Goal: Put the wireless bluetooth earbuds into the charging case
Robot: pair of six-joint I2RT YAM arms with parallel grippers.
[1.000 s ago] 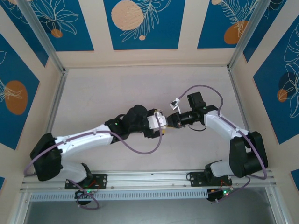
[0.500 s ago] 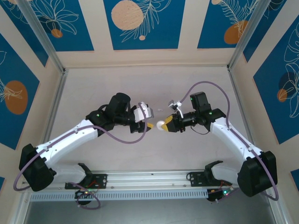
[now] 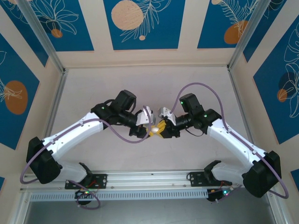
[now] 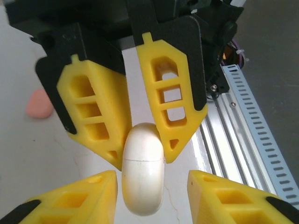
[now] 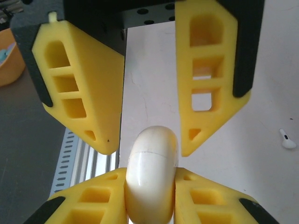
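Grippers meet at a white charging case (image 5: 153, 144).
The right gripper (image 5: 150, 179) pinches it; the left gripper (image 4: 152, 175) is spread around it. A white earbud (image 5: 288, 139) lies on the surface (image 5: 149, 70).

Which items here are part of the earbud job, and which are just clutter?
Job: white charging case, clamped in right fingers, left fingers open around it; white earbud, lying loose.
Lying about: orange container; pink blob, too blurred to identify.
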